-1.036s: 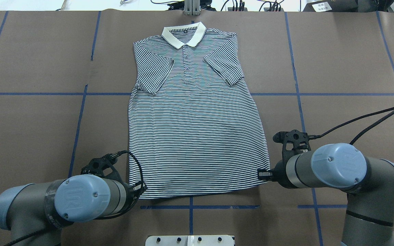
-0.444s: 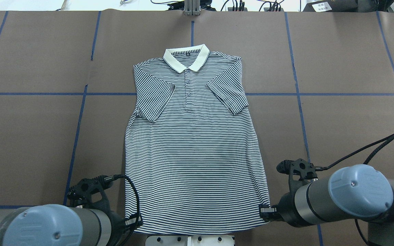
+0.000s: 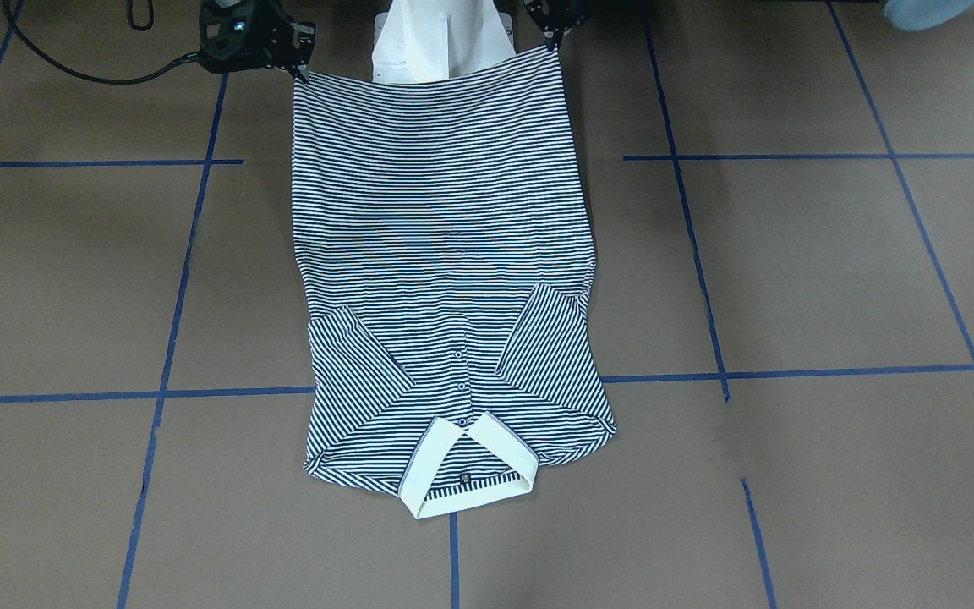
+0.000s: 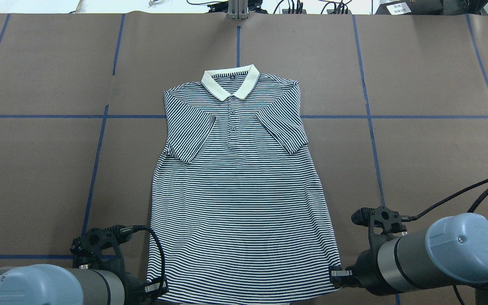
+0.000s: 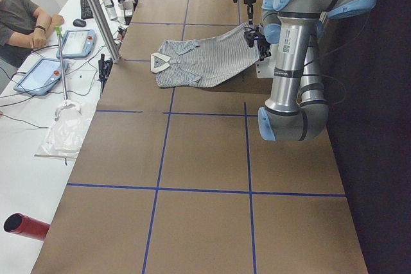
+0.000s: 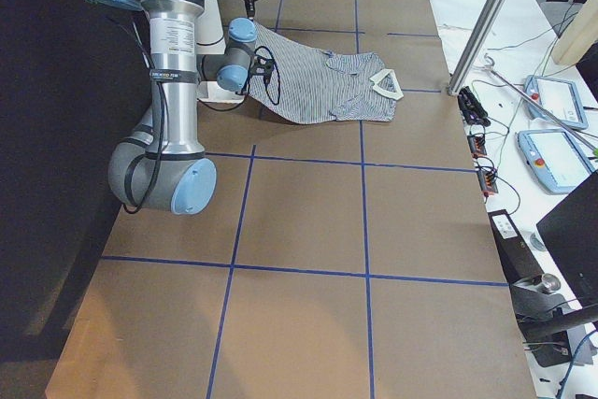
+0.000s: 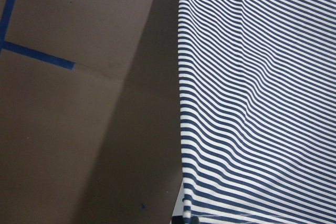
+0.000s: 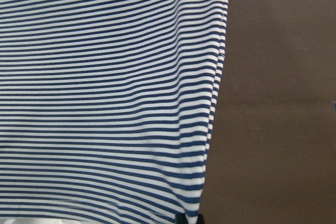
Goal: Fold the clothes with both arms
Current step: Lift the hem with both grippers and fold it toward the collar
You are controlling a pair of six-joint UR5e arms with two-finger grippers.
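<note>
The navy-and-white striped polo shirt point(image 4: 239, 190) lies face up, its cream collar point(image 4: 230, 80) at the far end and both sleeves folded in over the chest. My left gripper point(image 4: 156, 289) is shut on the near left hem corner. My right gripper point(image 4: 336, 273) is shut on the near right hem corner. The hem hangs taut between them, raised off the table, as the exterior left view shows on the shirt point(image 5: 205, 62). In the front-facing view the left gripper point(image 3: 553, 38) and right gripper point(image 3: 297, 66) pinch the top corners. Both wrist views show only striped cloth point(image 7: 252, 103) point(image 8: 105, 103) over brown table.
The brown table is marked with blue tape lines point(image 4: 95, 169). The white pedestal base point(image 3: 440, 38) sits under the raised hem. A metal post point(image 4: 237, 10) stands at the far edge. A person point(image 5: 19, 17) sits by tablets point(image 5: 42, 75) beyond the table.
Both arms have drawn back toward the robot base, dragging the shirt with them. The collar has slid away from the far edge, and the hem now reaches the near edge.
</note>
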